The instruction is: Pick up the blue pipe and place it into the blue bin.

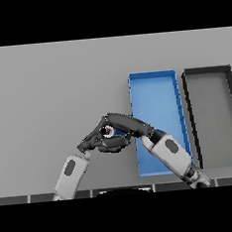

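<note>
Grey table [51,94], head view. Blue bin [155,92] sits right of centre, long and narrow, running near to far; its floor is bare where visible. Just beside it on the right is a black bin [215,114] of like shape, grey inside, the two nearly touching along their long sides.

Both arms come in from the near edge and meet at the centre, just left of the blue bin's left wall. Right arm crosses over the near part of the blue bin, covering part of its floor and left rim. Right hand [122,123] reaches left past that rim, fingers stretched out long and slightly bent, tips pointing left. Left hand [97,139] comes up from the near left, fingers curled in toward the right hand. The two hands overlap and touch.

Blue pipe [119,133]: only a small blue sliver shows between the hands, with a pale round spot next to it at the fingertips. It sits just left of the blue bin, outside it. Cannot tell which hand actually has hold of it, or whether it is on the table or lifted. Cannot tell either hand's grip for sure; fingers are too tangled together.
</note>
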Robot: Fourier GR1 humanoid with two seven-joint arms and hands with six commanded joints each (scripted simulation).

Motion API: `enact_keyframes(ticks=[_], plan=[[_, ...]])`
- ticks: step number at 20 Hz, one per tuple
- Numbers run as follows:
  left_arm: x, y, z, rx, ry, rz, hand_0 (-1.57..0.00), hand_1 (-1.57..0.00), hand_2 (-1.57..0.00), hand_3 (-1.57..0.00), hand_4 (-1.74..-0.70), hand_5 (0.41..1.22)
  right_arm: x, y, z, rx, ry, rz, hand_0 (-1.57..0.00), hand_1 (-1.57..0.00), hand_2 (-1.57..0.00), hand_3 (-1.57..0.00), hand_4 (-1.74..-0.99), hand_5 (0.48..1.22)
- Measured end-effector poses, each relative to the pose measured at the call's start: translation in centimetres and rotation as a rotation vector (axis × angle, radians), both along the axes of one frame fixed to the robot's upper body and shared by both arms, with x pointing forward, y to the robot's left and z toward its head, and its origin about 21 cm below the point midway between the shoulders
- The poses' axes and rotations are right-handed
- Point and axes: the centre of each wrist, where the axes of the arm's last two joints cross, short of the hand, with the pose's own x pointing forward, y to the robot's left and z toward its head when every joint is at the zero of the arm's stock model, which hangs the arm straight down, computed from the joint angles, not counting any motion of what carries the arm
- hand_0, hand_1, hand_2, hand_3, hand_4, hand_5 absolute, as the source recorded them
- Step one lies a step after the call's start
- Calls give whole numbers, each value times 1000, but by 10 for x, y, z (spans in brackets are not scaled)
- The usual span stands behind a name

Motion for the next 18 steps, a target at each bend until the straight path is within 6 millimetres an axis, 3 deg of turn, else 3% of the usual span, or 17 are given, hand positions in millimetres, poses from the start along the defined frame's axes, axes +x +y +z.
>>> enact_keyframes(ticks=[3,6,10,15,18], plan=[[1,1,1,5,0,13,-50,-46,-45,-40,-947,513,-1,1,-1,35,30,21,-1570,-1570,-1570,-1570,-1741,1220],[-1,2,-2,23,-3,29,-25,-23,-22,-20,-922,482,0,-1,2,93,92,44,-1571,-1571,-1571,-1570,-1741,1221],[2,4,-2,51,13,25,-10,-9,-9,-8,-908,456,9,-3,41,166,144,33,-1571,-1571,-1571,-1571,-1741,1221],[0,1,-3,32,23,11,-3,-2,-2,-2,-905,435,26,-15,108,268,117,80,-1571,-1571,-1571,-1571,-1741,1221],[0,0,0,54,28,20,-1,-1,-1,0,-898,430,44,-34,144,350,32,-83,-1571,-1571,-1571,-1571,-1741,1221]])
